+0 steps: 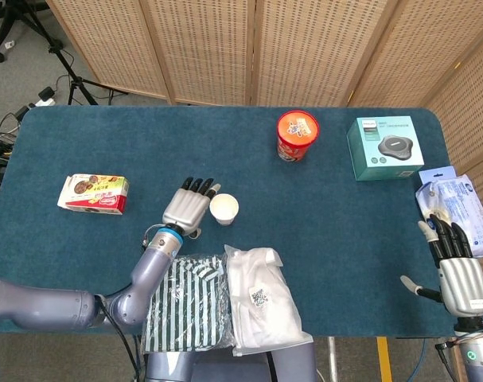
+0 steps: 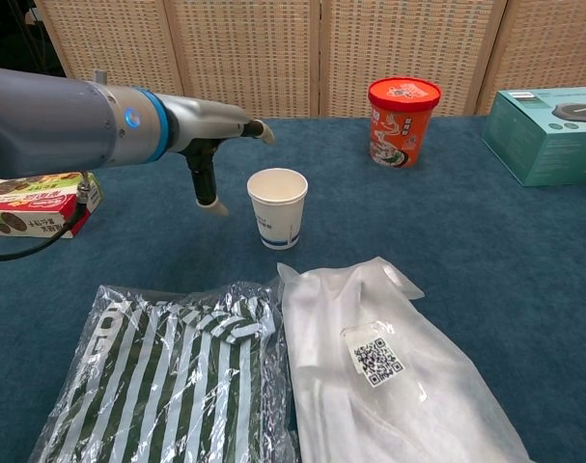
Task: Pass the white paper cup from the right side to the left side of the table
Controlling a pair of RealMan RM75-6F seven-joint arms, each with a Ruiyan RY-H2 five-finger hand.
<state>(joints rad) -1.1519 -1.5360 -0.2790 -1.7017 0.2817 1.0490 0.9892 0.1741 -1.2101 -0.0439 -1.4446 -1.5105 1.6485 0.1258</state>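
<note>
The white paper cup stands upright on the blue table, near the middle and a little left of centre. My left hand hovers just to its left with the fingers stretched out flat and nothing in it; in the chest view its thumb hangs down beside the cup without touching. My right hand is at the table's right front edge, far from the cup, fingers extended and spread, holding nothing. The chest view does not show the right hand.
A red noodle tub and a teal box stand at the back right. A snack box lies left. Two bagged garments, striped and white, lie at the front. A blue-white packet sits at the right edge.
</note>
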